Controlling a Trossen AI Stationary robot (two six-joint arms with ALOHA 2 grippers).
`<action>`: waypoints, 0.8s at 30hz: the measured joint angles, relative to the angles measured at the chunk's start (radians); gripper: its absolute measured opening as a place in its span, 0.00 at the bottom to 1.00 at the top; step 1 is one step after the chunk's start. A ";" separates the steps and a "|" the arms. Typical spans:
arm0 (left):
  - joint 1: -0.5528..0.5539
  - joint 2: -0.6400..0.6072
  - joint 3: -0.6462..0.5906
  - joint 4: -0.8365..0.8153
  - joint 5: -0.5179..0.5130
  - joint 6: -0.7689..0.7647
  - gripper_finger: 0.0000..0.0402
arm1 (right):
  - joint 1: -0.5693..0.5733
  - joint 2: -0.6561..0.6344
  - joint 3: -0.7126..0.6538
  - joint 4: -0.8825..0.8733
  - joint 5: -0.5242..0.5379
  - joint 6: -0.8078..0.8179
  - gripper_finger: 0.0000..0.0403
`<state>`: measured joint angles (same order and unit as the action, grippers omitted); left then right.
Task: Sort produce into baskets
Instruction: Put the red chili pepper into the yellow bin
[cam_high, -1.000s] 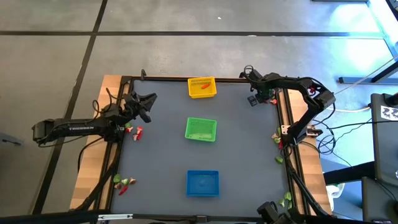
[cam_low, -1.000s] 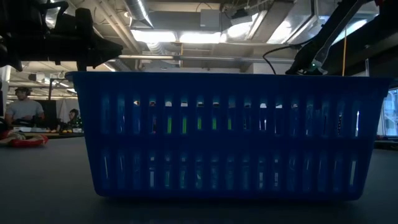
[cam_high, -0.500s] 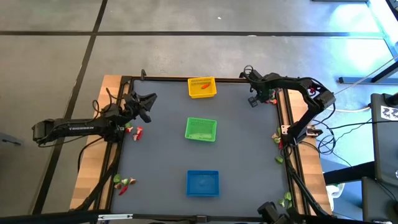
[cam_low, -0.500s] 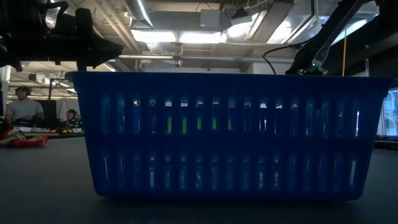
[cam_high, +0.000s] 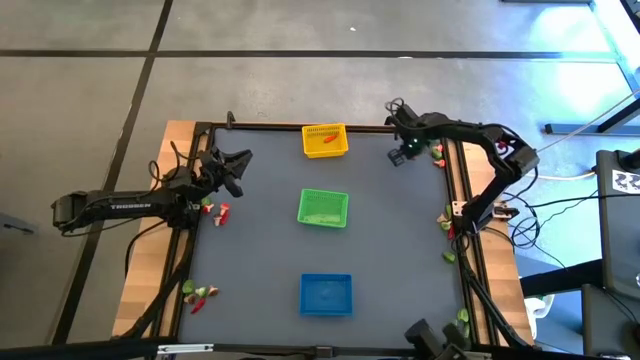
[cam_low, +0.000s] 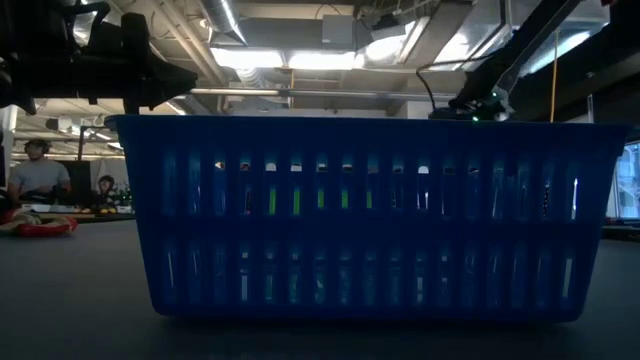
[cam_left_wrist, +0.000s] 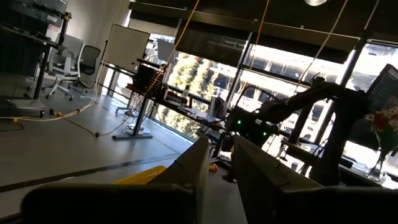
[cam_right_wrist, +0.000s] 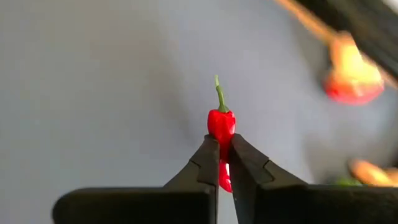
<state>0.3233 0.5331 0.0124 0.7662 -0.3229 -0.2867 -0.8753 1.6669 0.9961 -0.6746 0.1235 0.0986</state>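
Right gripper (cam_right_wrist: 224, 163) clamped on red chili (cam_right_wrist: 221, 127), stem pointing forward beyond fingertips, at table's far right. Yellow basket (cam_high: 325, 141) nearest, toward table centre from jaws. Left gripper (cam_high: 236, 160) idle at left edge; jaw state unclear.

Red chili pepper (cam_right_wrist: 221, 127) – pinched between jaws.

Low view is basically all big blue slotted plastic basket (cam_low: 365, 215), hiding most of the table behind it. Blurry orange-red blob (cam_right_wrist: 353, 73) upper right in the right wrist view, can't tell what.
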 joint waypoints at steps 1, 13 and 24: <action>0.000 0.000 0.000 0.000 0.000 0.000 0.18 | 0.012 0.000 0.013 0.015 -0.019 -0.001 0.05; 0.000 0.000 0.000 0.000 0.000 -0.001 0.18 | 0.167 0.000 0.069 0.447 -0.210 -0.002 0.06; 0.000 0.000 0.000 0.000 0.000 0.001 0.18 | 0.264 0.039 0.070 0.800 -0.222 -0.012 0.06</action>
<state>0.3233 0.5331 0.0124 0.7662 -0.3229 -0.2859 -0.6116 1.7057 1.0657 0.1251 -0.0989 0.0866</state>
